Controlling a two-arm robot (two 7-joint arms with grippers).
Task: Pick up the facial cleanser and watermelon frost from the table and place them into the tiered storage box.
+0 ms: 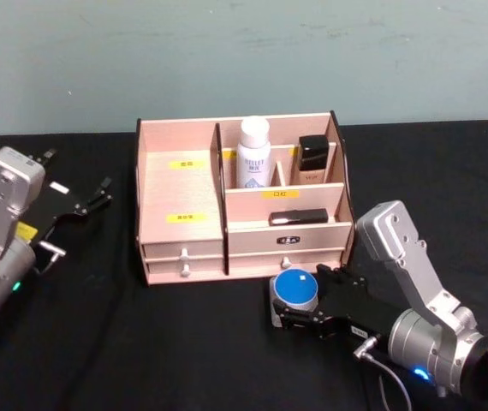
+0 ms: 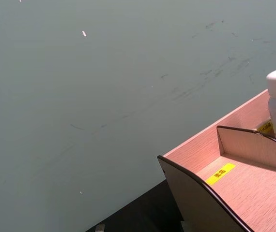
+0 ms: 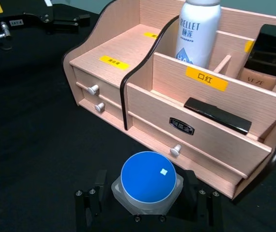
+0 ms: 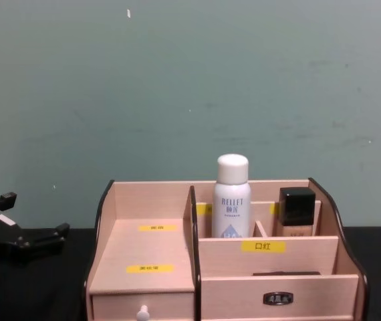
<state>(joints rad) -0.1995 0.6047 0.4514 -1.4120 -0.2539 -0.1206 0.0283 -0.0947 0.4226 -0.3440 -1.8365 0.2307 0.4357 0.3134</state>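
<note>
The right end effector (image 1: 297, 308) is straddling the squat, frosted-clear, blue-lidded watermelon frost jar (image 3: 147, 182). The jar is sitting on the black tabletop (image 1: 184, 342), just in front of the drawers of the pale wooden tiered storage box (image 1: 180, 231). The fingers are spread open on either side of the jar, not yet gripping it. The tall white cylindrical facial cleanser (image 1: 254, 152) is already standing in a rear compartment. The lift is calling for a firm, level grip, rising above the front wall before travelling over a free compartment. The left end effector (image 1: 81, 201) is hanging spread, left of the box.
</note>
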